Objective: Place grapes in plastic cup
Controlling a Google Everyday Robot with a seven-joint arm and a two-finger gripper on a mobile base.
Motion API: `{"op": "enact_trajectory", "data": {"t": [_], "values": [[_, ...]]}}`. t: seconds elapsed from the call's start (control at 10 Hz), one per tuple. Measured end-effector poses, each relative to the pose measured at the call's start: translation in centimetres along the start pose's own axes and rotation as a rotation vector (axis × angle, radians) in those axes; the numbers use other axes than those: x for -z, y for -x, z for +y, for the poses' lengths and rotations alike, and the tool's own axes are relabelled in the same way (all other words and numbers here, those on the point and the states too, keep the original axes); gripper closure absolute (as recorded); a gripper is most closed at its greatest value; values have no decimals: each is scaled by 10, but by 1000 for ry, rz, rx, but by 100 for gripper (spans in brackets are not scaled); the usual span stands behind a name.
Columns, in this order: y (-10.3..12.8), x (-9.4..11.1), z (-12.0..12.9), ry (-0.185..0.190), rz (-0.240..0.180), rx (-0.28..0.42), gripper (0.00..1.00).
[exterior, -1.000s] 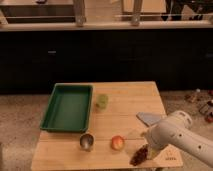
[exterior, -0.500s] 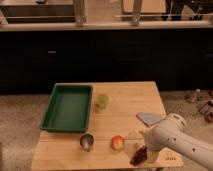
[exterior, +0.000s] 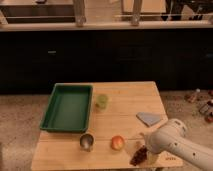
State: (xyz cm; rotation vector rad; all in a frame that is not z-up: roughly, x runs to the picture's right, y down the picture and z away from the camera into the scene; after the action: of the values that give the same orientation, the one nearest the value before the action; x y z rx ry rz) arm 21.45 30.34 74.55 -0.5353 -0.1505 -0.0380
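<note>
The dark purple grapes [exterior: 138, 156] lie on the wooden table [exterior: 125, 97] near its front edge, right of the apple. My gripper [exterior: 146, 151] is at the end of the white arm, low over the grapes and right against them; the arm hides most of it. The pale green plastic cup [exterior: 102, 101] stands upright further back, in the middle of the table beside the tray, well apart from the gripper.
A green tray [exterior: 67, 107] takes up the table's left half. A shiny metal cup [exterior: 86, 142] and a red-yellow apple [exterior: 117, 143] stand at the front, left of the grapes. A grey-blue flat piece [exterior: 148, 118] lies at the right. A dark counter runs behind.
The arm has sunk lower and shifted slightly left toward the grapes. The grapes, cups, apple and tray have not moved.
</note>
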Motion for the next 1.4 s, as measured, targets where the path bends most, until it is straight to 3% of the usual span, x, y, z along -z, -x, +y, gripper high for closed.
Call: {"op": "enact_trajectory", "data": {"t": [0.3, 1.1, 1.4], "values": [[-3, -11, -1, 18, -3, 11, 22], [-6, -13, 4, 14, -7, 22, 97], [-4, -14, 6, 13, -16, 26, 100]]}}
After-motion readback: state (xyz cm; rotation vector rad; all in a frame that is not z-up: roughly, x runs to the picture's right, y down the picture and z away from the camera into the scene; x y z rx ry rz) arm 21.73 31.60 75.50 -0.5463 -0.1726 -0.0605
